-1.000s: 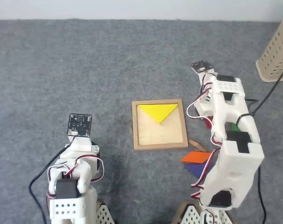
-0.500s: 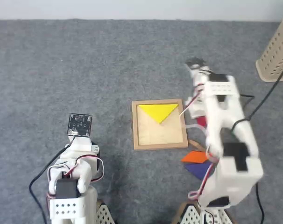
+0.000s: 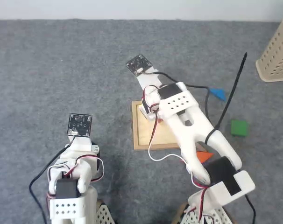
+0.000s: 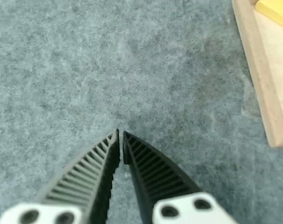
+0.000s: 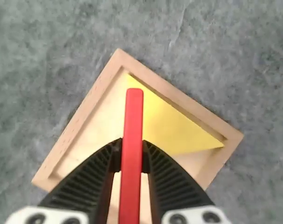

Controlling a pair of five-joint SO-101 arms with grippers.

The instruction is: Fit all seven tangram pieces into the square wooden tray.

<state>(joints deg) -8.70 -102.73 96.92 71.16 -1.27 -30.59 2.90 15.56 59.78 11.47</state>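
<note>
– What has the right gripper [image 5: 132, 142] got?
– A red piece [image 5: 134, 107], pinched on edge between nearly closed fingers, above the tray [image 5: 97, 95], beside the yellow triangle [image 5: 174, 126] lying along one side.
– And the left gripper [image 4: 121, 135]?
– Fingers together, holding nothing, low over the carpet [image 4: 85, 70] near the tray's rim.
– Other pieces?
– Blue [image 3: 218, 93], green [image 3: 239, 128] and orange [image 3: 204, 156] lie on the carpet.

One wooden tray [image 3: 146, 146]; five tangram pieces in sight: yellow piece [image 5: 179, 126], red piece [image 5: 133, 107], blue piece [image 3: 217, 93], green piece [image 3: 239, 128], orange piece [image 3: 205, 157]. Two grippers, left gripper [image 4: 121, 136] and right gripper [image 5: 132, 143]; one beige perforated basket [image 3: 275, 55] at upper right
</note>
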